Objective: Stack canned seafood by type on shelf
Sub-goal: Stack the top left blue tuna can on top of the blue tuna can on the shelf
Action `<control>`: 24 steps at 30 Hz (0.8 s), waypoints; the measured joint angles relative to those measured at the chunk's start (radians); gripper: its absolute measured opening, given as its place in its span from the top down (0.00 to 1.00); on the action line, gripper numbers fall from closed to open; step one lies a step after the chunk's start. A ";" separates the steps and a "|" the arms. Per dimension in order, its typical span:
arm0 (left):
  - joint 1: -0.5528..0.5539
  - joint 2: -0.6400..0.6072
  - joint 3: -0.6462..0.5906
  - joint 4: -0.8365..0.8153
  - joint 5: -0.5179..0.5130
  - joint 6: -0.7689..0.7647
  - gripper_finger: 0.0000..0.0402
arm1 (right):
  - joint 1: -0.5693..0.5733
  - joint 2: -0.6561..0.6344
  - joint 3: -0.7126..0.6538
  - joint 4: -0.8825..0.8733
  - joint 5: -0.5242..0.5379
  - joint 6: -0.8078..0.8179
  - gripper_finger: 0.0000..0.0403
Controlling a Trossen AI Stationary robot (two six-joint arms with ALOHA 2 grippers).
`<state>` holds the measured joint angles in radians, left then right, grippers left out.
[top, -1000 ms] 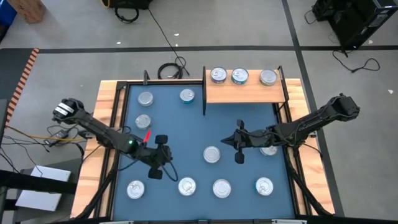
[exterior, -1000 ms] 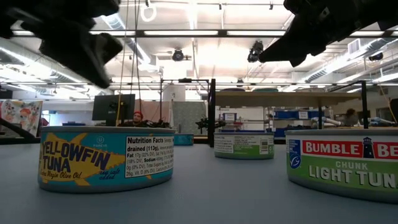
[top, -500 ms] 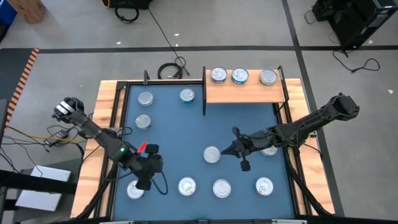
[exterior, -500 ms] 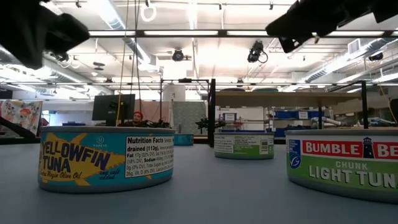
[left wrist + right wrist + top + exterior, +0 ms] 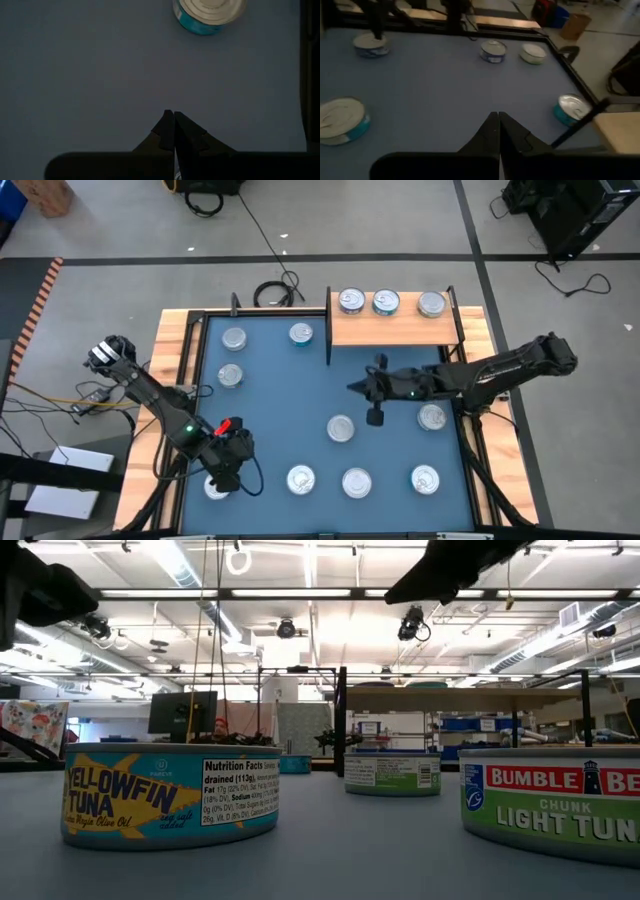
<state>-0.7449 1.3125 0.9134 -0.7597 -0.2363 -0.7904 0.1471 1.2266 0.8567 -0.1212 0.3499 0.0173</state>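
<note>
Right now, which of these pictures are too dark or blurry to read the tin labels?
Low view: labels crisp on the near tins, arms only dark silhouettes against bright ceiling lights. Left wrist view: dim, one tin cut off. Right wrist view: soft, labels unreadable. High view: only shiny tops.

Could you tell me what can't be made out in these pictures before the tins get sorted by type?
- Tin labels, high view: the cans on the shelf and mat show only silver tops, so types are unreadable.
- Front-left tin, high view: partly covered by the left gripper.
- BUMBLE tin, low view: cut off by the right edge.
- Right gripper, low view: only a dark silhouette at the top edge.
- Far tins, right wrist view: labels too small.
</note>
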 joint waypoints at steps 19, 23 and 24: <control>0.097 0.000 -0.001 0.102 -0.050 0.250 0.99 | -0.432 -0.002 0.141 -0.256 0.003 0.077 0.99; 0.168 0.000 -0.001 0.186 0.001 0.366 1.00 | -0.562 -0.002 0.141 -0.259 -0.058 0.078 0.99; 0.186 0.000 -0.002 0.201 0.016 0.389 1.00 | -0.598 -0.002 0.141 -0.260 -0.062 0.081 0.99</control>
<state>-0.5587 1.3125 0.9119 -0.5585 -0.2202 -0.4016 -0.4505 1.2251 0.9981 -0.3815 0.2875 0.0981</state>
